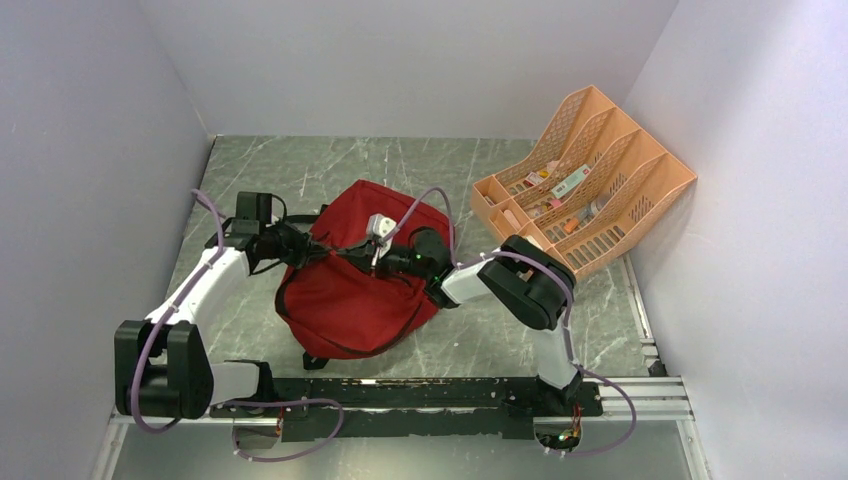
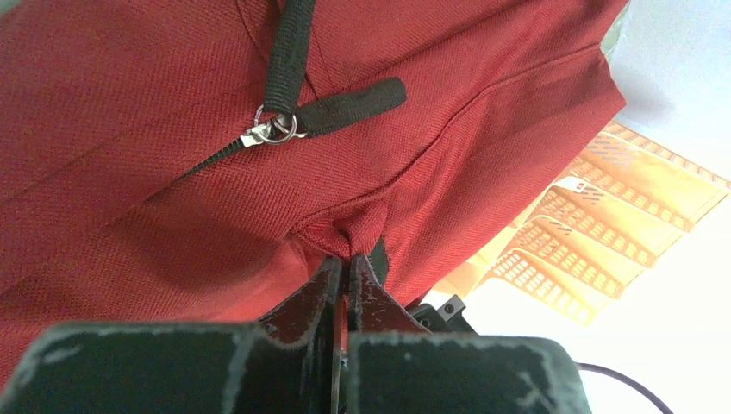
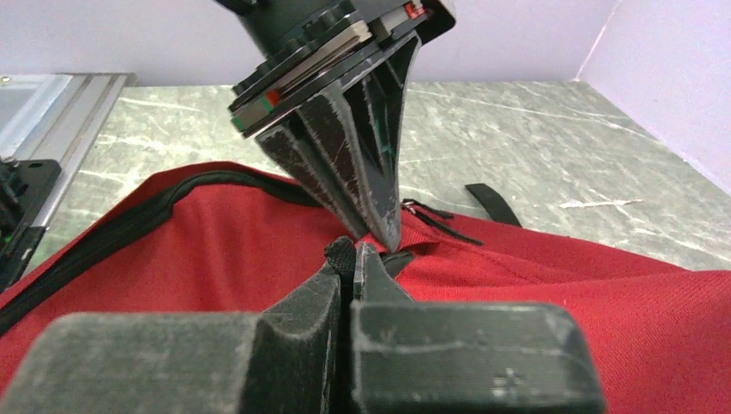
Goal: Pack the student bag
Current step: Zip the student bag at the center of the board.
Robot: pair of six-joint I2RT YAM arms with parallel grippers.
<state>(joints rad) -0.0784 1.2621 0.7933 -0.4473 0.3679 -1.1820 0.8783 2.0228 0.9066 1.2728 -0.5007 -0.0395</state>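
The dark-red student bag (image 1: pixel 345 300) lies in the middle of the marble table, with both arms meeting over its top. My left gripper (image 2: pixel 346 261) is shut, pinching a puckered fold of the bag's red fabric (image 2: pixel 340 235). Above it a metal zipper slider (image 2: pixel 274 131) with black pull tabs sits on the closed zip. My right gripper (image 3: pixel 354 256) is shut on a short black webbing tab (image 3: pixel 340 252) on the bag. The left gripper's fingers (image 3: pixel 362 172) come down right in front of it, tips almost touching. From above, the left gripper (image 1: pixel 326 249) and the right gripper (image 1: pixel 368 258) sit close together.
A peach mesh desk organiser (image 1: pixel 590 180) holding several small items stands tilted at the back right, and shows behind the bag (image 2: pixel 603 233) in the left wrist view. A loose black strap (image 3: pixel 493 204) lies on the table beyond the bag. Grey walls enclose the table.
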